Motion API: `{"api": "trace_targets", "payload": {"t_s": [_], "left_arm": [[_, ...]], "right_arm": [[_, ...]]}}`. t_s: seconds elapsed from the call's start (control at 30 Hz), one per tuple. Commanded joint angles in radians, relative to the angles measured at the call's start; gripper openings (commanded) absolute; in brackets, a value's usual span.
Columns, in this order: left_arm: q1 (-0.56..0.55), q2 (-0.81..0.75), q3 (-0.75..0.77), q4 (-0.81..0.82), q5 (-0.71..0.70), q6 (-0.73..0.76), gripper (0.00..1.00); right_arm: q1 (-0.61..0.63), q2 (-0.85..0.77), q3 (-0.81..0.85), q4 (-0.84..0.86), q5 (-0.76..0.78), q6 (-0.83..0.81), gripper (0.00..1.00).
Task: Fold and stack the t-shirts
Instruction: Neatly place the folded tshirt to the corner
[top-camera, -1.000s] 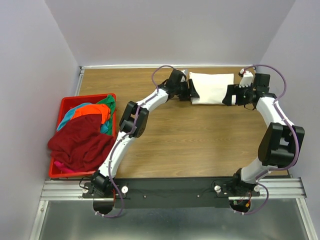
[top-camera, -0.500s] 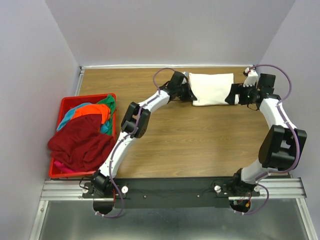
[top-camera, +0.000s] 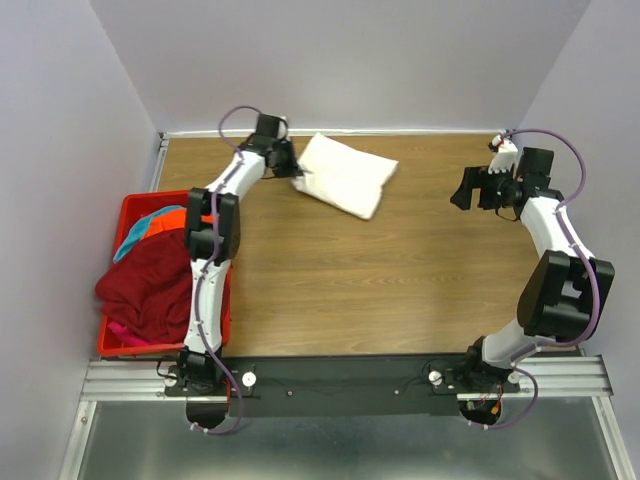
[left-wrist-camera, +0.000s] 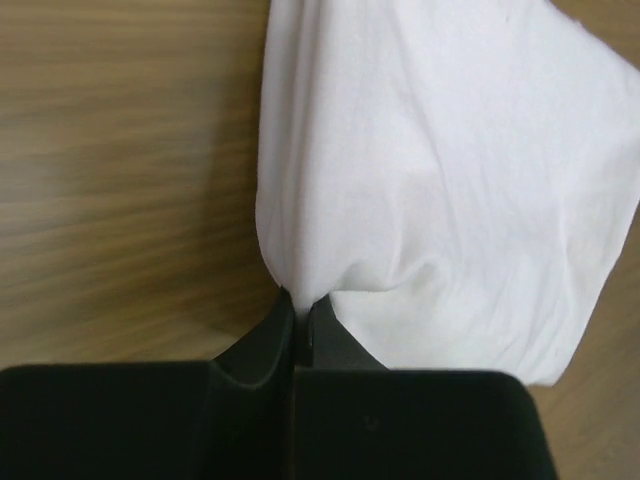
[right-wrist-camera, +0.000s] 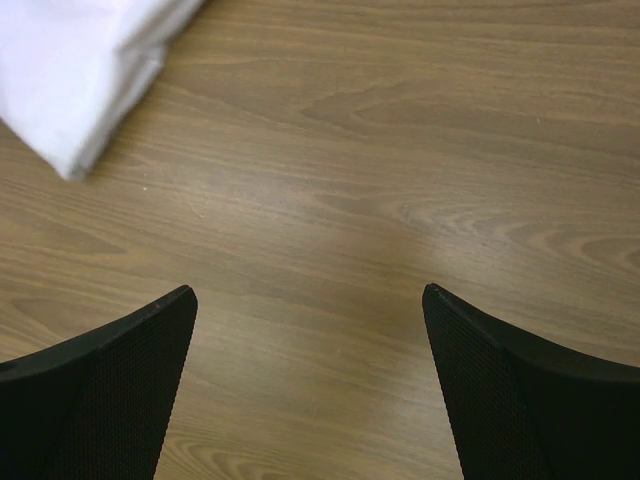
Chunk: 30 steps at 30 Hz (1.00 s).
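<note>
The left arm (top-camera: 200, 290) covers part of the basket (top-camera: 140, 199) of coloured shirts (top-camera: 150, 285). The left pincer (left-wrist-camera: 298, 305) is clamped on the folded white shirt (top-camera: 347, 175); the right pincer (right-wrist-camera: 308, 292) gapes wide, empty, far right.

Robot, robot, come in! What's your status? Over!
Left end effector shut on edge of white t-shirt. Right end effector open, off the shirt. Other shirts heaped in red basket, left arm reaching over it.

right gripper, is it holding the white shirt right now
No, the right gripper is open over bare table, and the white shirt lies clear of it.
</note>
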Motion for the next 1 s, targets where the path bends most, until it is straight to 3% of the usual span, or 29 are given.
{"api": "trace_targets", "payload": {"t_s": [0.0, 0.37, 0.73, 0.97], "left_arm": [[0.085, -0.099, -0.048, -0.101, -0.122, 0.146, 0.00], [0.328, -0.159, -0.097, -0.103, -0.161, 0.190, 0.00], [0.452, -0.042, 0.128, -0.195, -0.177, 0.209, 0.00], [0.510, -0.008, 0.179, -0.216, -0.200, 0.210, 0.00]], "right_arm": [[-0.008, -0.032, -0.015, 0.008, -0.027, 0.004, 1.00], [-0.011, -0.032, -0.017, 0.006, -0.035, 0.003, 1.00], [-0.014, -0.032, -0.020, 0.006, -0.042, 0.000, 1.00], [-0.016, -0.031, -0.020, 0.006, -0.046, -0.002, 1.00]]}}
